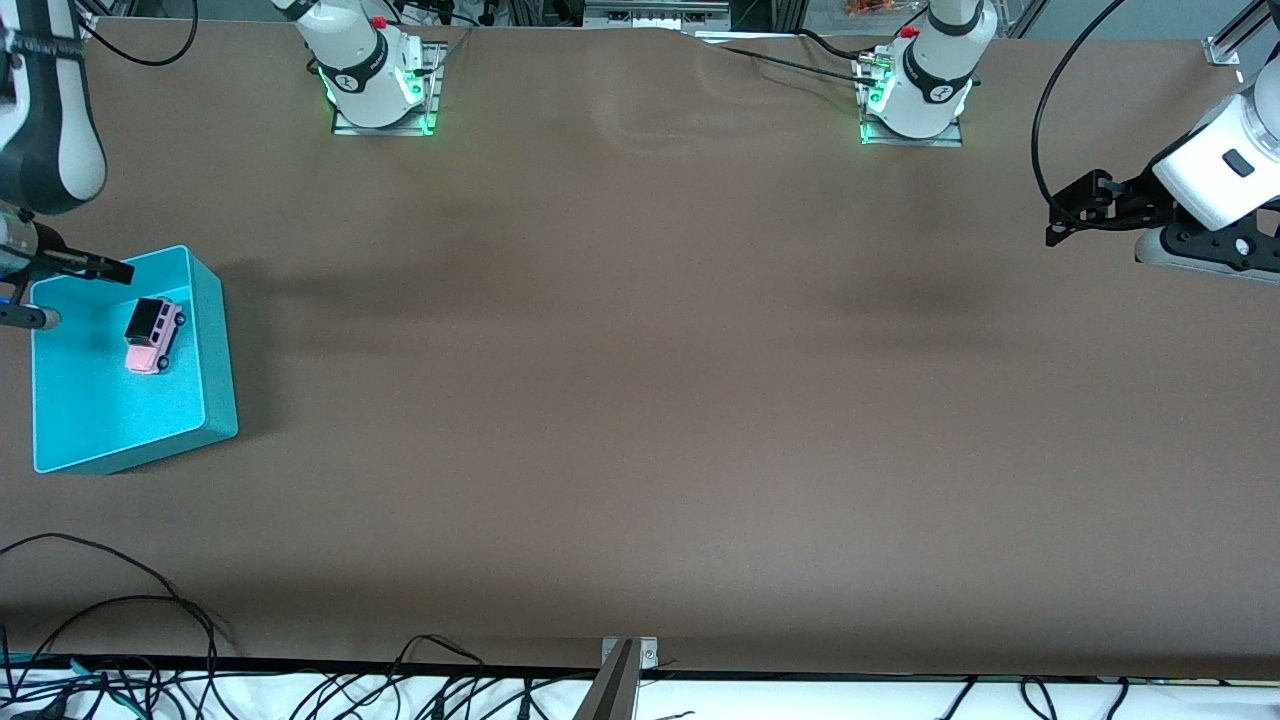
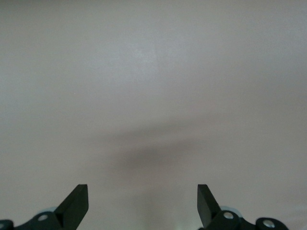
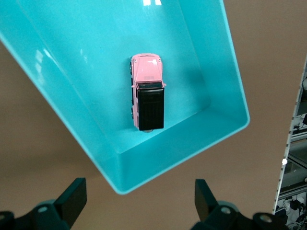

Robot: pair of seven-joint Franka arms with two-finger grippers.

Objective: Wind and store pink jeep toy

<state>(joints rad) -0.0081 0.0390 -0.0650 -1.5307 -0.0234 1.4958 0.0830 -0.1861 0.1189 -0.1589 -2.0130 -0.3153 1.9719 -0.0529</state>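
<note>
The pink jeep toy (image 1: 153, 336) (image 3: 147, 91) sits on its wheels on the floor of the turquoise bin (image 1: 215, 340) (image 3: 211, 72), which stands at the right arm's end of the table (image 1: 640, 400). In the bin it lies in the half farther from the front camera, its black rear pointing toward the bin's wall on the robots' side (pink hood toward the front camera). The right gripper (image 1: 60, 290) (image 3: 139, 203) hangs over the bin's edge on the robots' side, fingers apart and holding nothing. The left gripper (image 1: 1075, 212) (image 2: 143, 205) waits well apart from the bin, over bare table at the left arm's end, its fingers also spread and empty.
</note>
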